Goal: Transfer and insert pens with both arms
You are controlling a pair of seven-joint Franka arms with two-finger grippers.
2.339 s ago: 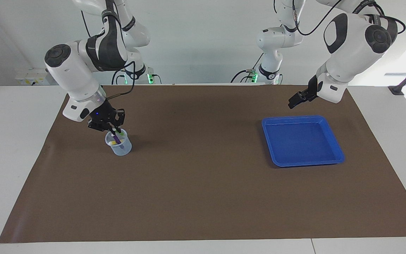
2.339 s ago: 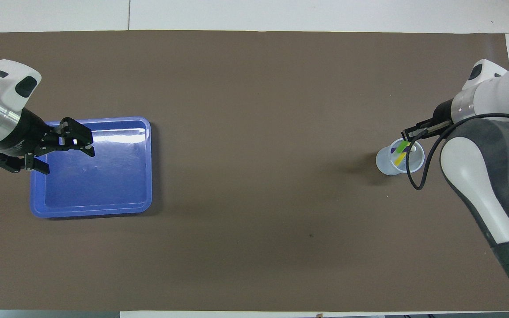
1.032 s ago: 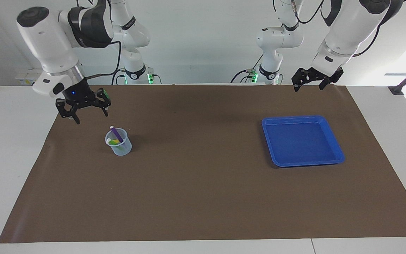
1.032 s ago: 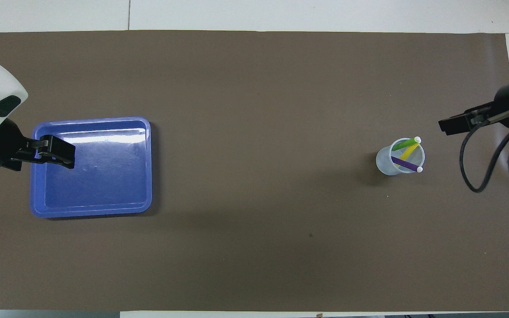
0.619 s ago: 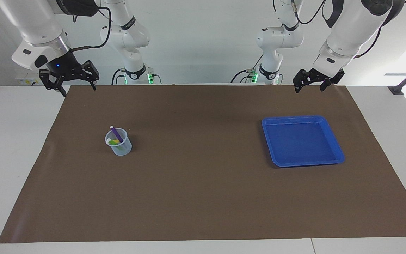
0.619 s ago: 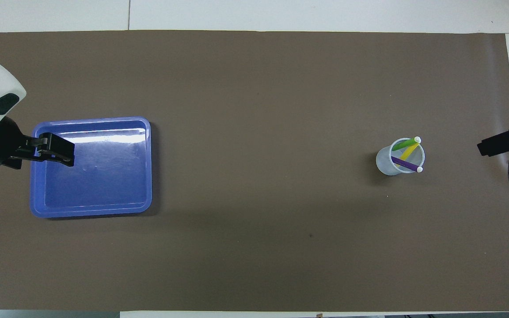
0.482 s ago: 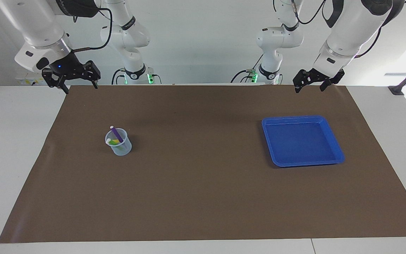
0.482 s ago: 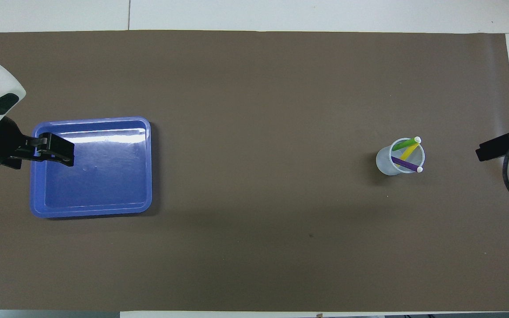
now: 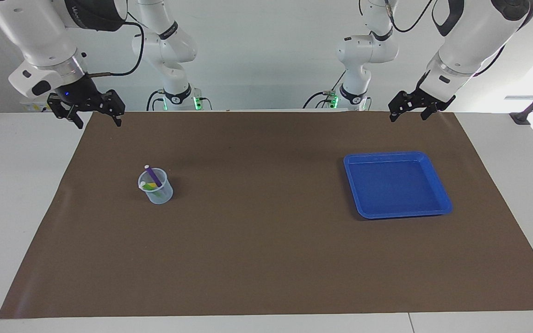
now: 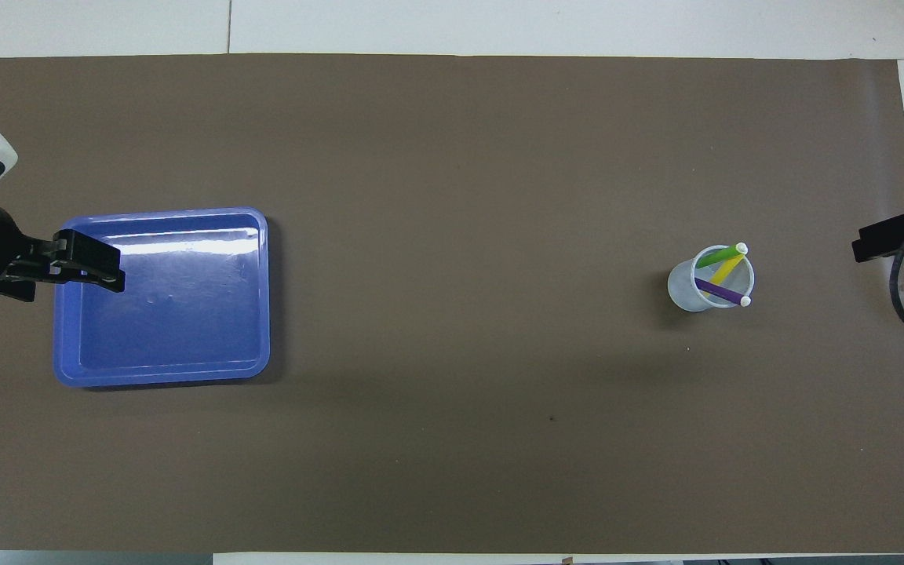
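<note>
In the facing view, the right end effector (image 9: 87,114) hangs at the upper left of the frame over the corner of the brown mat (image 9: 266,259), jaws spread wide and holding nothing. Lower in the frame, well apart from it, a clear cup (image 9: 157,187) stands on the mat with three pens in it: one purple pen (image 9: 152,176), one green pen (image 10: 719,256) and one yellow pen (image 10: 725,269). Each leans with its long axis tilted, pale end up at the cup's rim; in the overhead view the green and yellow tips point toward the upper right of the frame and the purple tip toward the lower right. One blue tray (image 9: 437,185) lies at the right of the frame on the bench (image 9: 16,194). The left end effector (image 9: 411,108) hangs at the upper right over the mat's edge, jaws wide, nothing in them, far from the cup.
</note>
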